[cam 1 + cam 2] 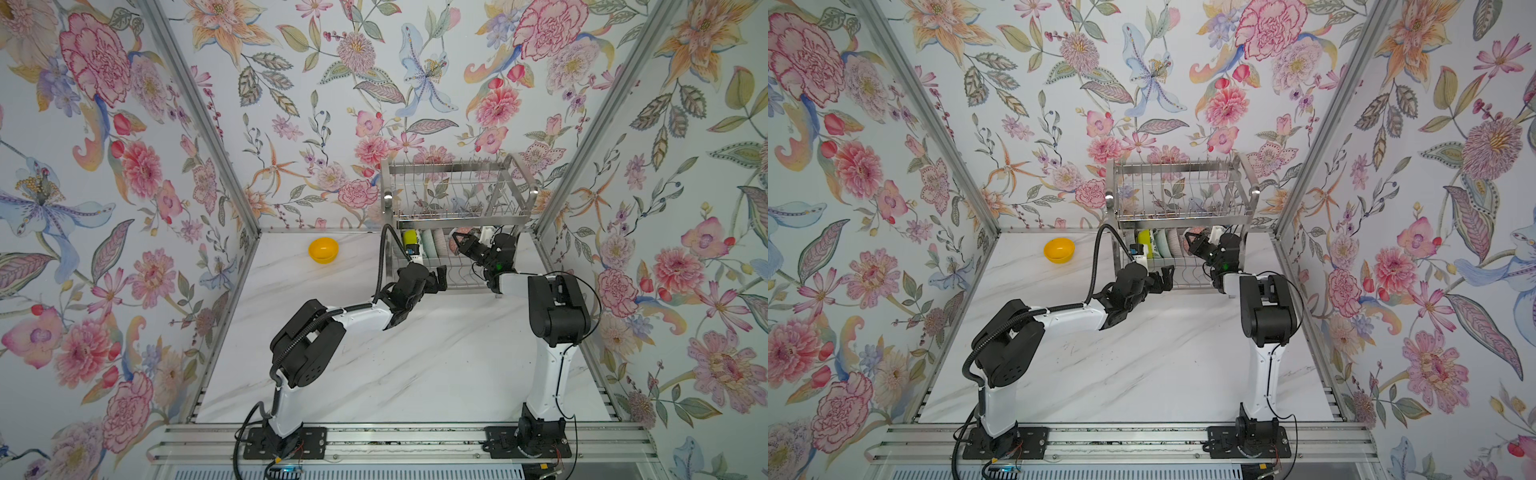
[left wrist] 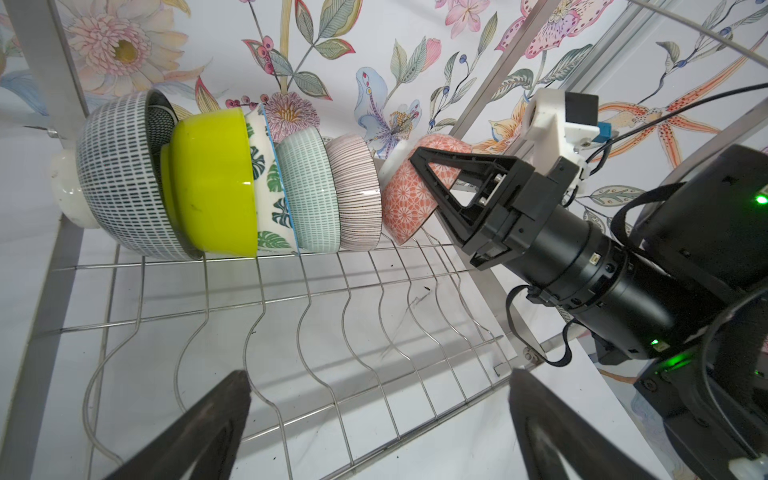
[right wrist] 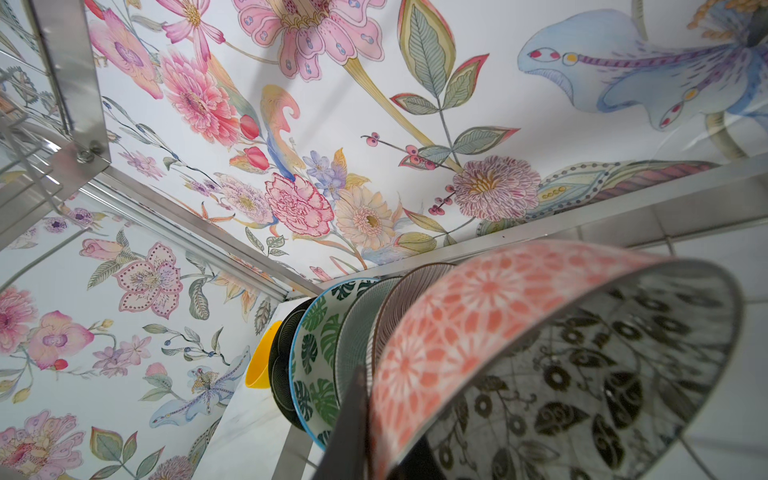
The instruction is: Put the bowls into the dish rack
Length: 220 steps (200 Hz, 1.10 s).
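The steel dish rack (image 1: 453, 167) stands at the back of the table. Its lower tier holds a row of bowls on edge: black-white speckled (image 2: 120, 178), lime-green (image 2: 212, 183), leaf-print (image 2: 266, 178), pale green (image 2: 309, 191), pinkish ribbed (image 2: 359, 191). Last in the row is a bowl, coral outside and dark floral inside (image 3: 498, 316). My right gripper (image 1: 457, 237) is shut on that bowl's rim, one finger (image 3: 349, 428) against the outer wall. My left gripper (image 2: 380, 374) hangs open and empty at the lower tier's front edge. An orange-yellow bowl (image 1: 323, 249) sits upright on the table, left of the rack.
The rack's upper tier (image 1: 1177, 191) holds upright divider wires and no dishes. Wavy wires (image 2: 291, 291) of the lower tier lie bare in front of the bowls. Floral walls close in the marble table (image 1: 415, 365) on three sides.
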Each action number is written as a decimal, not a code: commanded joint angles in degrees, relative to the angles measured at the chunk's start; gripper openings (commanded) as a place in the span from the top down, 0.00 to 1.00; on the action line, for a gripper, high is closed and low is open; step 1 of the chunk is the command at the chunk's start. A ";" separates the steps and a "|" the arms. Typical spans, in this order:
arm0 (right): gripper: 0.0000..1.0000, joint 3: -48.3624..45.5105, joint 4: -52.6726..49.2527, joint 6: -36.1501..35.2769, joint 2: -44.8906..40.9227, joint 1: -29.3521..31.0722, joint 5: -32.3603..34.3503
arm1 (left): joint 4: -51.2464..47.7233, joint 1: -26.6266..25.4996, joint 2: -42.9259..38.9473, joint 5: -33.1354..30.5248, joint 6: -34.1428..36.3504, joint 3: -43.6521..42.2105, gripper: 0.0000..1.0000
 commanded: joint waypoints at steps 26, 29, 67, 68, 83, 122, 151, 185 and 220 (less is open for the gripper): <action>1.00 4.02 4.33 1.36 2.33 0.14 -0.06 | 1.20 0.69 2.56 -1.84 -0.88 3.81 0.01; 1.00 4.24 4.35 1.44 2.47 0.10 -0.08 | 1.16 0.70 2.71 -1.94 -0.90 4.01 0.01; 1.00 6.50 4.52 2.05 4.41 -0.03 -1.00 | 0.69 0.66 4.84 -2.47 -1.54 6.45 0.01; 1.00 6.58 4.48 2.06 4.45 -0.02 -1.02 | 0.66 0.65 4.89 -2.49 -1.54 6.48 0.01; 1.00 7.68 4.51 2.51 5.43 -0.15 -1.66 | 0.24 0.82 5.62 -2.67 -1.54 7.56 0.01; 1.00 10.04 5.08 3.99 7.55 -0.10 -2.79 | -0.16 0.90 6.64 -2.79 -1.04 9.24 0.01; 1.00 10.98 5.15 4.44 8.20 0.13 -3.16 | -0.33 0.93 6.86 -2.74 -1.10 9.48 0.01; 1.00 12.18 4.53 4.68 9.02 0.16 -4.16 | -0.51 0.93 6.30 -2.72 -1.11 8.95 0.01; 1.00 14.26 3.76 5.51 10.10 0.17 -6.93 | -0.41 0.90 5.43 -3.06 -0.96 7.90 0.01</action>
